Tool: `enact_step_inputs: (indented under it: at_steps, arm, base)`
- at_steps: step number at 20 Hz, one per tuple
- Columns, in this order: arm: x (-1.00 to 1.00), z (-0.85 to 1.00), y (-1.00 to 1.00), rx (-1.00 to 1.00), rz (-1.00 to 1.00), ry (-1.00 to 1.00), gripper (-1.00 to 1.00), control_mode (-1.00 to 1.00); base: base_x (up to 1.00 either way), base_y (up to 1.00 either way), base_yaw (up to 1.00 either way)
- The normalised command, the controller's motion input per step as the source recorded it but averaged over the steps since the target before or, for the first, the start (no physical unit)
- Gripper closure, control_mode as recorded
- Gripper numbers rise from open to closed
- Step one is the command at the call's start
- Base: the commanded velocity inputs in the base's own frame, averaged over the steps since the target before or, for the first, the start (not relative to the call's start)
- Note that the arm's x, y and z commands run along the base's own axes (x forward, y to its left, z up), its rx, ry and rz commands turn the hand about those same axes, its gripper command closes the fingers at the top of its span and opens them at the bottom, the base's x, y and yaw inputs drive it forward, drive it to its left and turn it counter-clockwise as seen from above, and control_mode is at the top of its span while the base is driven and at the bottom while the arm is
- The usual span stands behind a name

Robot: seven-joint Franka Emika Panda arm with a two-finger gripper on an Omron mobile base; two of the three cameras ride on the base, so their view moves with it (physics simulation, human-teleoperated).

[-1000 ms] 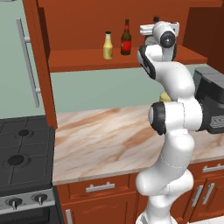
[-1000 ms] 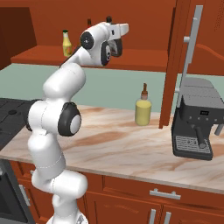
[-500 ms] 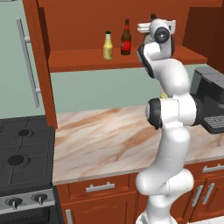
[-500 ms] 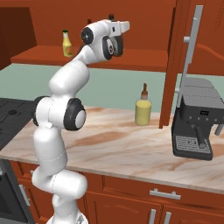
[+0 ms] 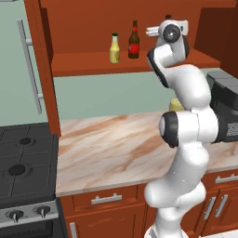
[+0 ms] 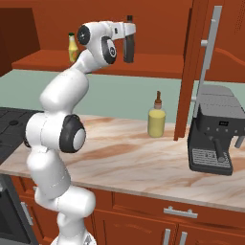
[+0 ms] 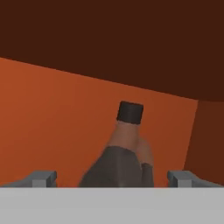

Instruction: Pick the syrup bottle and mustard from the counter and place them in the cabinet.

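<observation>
- Hand view: the gripper (image 7: pixel 111 178) is spread wide, with the syrup bottle (image 7: pixel 118 162) between its tips and not pinched.
- The syrup bottle (image 6: pixel 128 45) stands on the cabinet (image 6: pixel 158 67) shelf, near the middle.
- The mustard (image 5: pixel 114 48) stands on the shelf too, just beside a slim brown bottle (image 5: pixel 134 40).
- A bigger yellow bottle (image 6: pixel 156 116) stands near the counter's (image 6: pixel 119 158) back edge.
- A coffee machine (image 6: pixel 213 139) sits toward the right end.

Kitchen: stove (image 5: pixel 23 162), marbled counter (image 5: pixel 111 148), wooden cabinet (image 5: pixel 83 28).
</observation>
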Motion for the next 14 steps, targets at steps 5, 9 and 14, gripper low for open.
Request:
enact_step_inputs:
  at_steps: [5, 9, 14]
  arm:
    - [-1.0, -0.55, -0.11, -0.05, 0.05, -0.01, -1.0, -1.0]
    - [-1.0, -0.69, -0.14, -0.05, 0.05, -0.02, -1.0, -1.0]
    - [-1.0, -0.68, -0.08, -0.04, 0.04, 0.0, -1.0, -1.0]
  base:
    - [0.0, 0.0, 0.0]
    - [0.0, 0.0, 0.0]
    - [0.0, 0.0, 0.0]
